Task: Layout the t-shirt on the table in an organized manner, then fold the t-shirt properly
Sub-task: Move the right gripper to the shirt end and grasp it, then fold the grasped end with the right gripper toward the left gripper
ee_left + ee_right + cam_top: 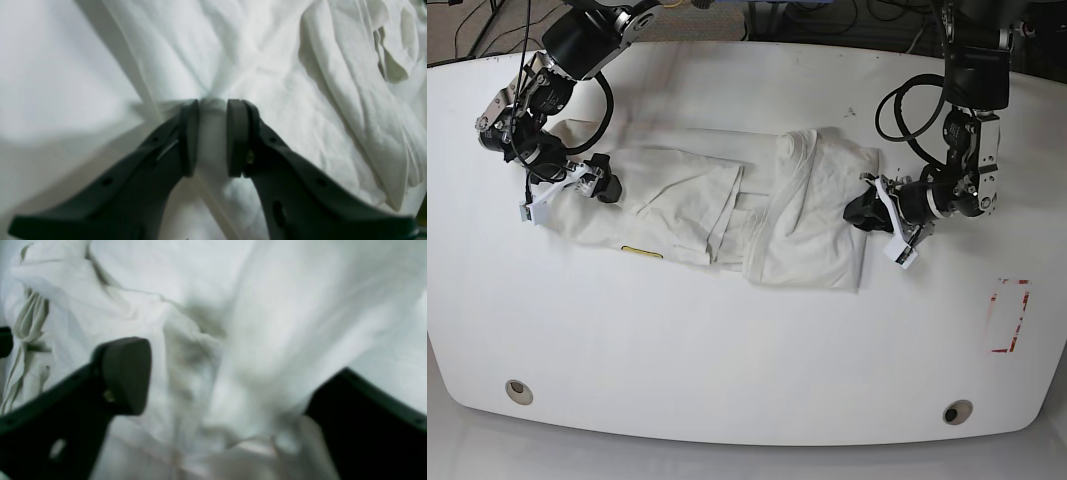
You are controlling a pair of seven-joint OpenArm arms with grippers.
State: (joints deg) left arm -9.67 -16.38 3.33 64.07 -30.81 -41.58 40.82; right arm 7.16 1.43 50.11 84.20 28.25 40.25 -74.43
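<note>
Left gripper [211,136] pinches t-shirt [727,205]; right gripper [230,380] gapes.

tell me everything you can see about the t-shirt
The t-shirt is white, soft-looking cloth, crumpled and partly folded over itself, stretched sideways across the middle of the white table. A small yellow tag shows near its front edge. The left tool pinches a fold at one end. The right tool sits at the other end, fingers spread with cloth between them.
</note>
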